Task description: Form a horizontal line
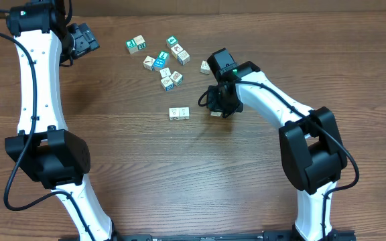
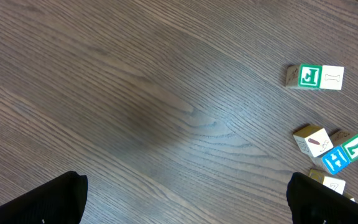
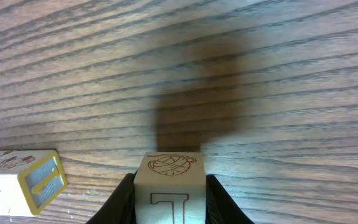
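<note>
Currently the horizontal line (pale, only two long) lies straight.

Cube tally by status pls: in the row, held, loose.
Row cubes: 2
Held cube, in right end effector: 1
Loose cubes: about 12, cluster too tight to be sure
Total: about 15

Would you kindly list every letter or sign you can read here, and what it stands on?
"J", green, on the paired cube.
"H", blue, on the heap cube.
Green letter on its neighbour: unsure, perhaps "L".
Brown letter on the held cube between the right fingers: cut off by the frame.
The yellow-framed cube and the rest: blurred or too small.
</note>
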You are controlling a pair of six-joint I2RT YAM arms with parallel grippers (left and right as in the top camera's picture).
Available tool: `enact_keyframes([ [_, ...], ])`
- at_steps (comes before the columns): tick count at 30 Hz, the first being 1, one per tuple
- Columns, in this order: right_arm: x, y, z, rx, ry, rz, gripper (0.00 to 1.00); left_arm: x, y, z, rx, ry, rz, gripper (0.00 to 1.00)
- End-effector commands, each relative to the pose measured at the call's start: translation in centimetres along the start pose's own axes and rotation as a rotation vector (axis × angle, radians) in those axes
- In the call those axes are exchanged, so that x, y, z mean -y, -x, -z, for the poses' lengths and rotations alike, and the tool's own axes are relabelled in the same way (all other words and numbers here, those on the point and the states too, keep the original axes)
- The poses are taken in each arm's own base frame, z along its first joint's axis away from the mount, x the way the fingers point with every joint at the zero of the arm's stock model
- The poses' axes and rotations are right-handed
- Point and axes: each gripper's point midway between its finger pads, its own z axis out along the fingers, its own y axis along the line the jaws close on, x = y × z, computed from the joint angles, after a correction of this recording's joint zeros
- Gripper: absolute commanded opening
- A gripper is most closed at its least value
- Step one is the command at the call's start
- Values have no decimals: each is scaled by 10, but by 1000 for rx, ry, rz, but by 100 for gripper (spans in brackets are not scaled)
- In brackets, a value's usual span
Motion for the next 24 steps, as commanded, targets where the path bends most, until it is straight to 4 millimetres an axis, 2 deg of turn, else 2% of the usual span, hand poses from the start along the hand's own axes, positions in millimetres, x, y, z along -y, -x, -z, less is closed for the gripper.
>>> enact_keyframes([
  [1, -14, 14, 26, 67, 48, 22, 22, -1, 4, 8, 22, 0, -16, 99],
  [24, -11, 16, 23, 75, 31, 25, 22, -1, 4, 8, 22, 0, -17, 100],
])
